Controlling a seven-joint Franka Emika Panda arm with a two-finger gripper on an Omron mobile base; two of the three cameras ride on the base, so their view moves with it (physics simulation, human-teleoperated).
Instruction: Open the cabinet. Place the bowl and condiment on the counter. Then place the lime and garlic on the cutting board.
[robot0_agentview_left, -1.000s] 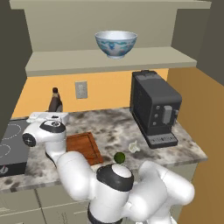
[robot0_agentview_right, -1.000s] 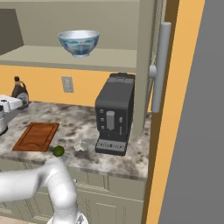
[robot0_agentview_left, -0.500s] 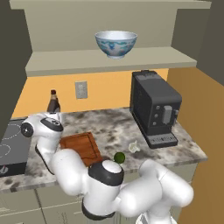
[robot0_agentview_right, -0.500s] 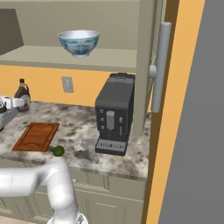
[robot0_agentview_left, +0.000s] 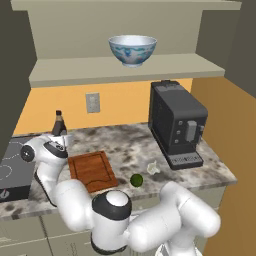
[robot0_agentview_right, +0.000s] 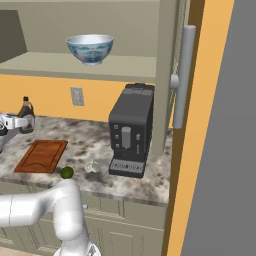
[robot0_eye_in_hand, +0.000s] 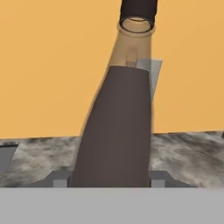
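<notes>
Hand view puts the condiment bottle (robot0_eye_in_hand: 118, 131) right between your gripper's (robot0_eye_in_hand: 109, 178) fingertips, which sit against its sides, clamped on it just above the counter (robot0_eye_in_hand: 188, 153). Beyond the gripper to your right lie the cutting board (robot0_agentview_left: 91, 170), then the lime (robot0_agentview_left: 136, 179) and garlic (robot0_agentview_left: 152, 167). Farthest off, up on the open cabinet shelf (robot0_agentview_left: 125, 70), stands the bowl (robot0_agentview_left: 132, 49).

Wood cutting board (robot0_agentview_left: 91, 170) matt; counter (robot0_agentview_left: 131, 150) speckled marble-look.
</notes>
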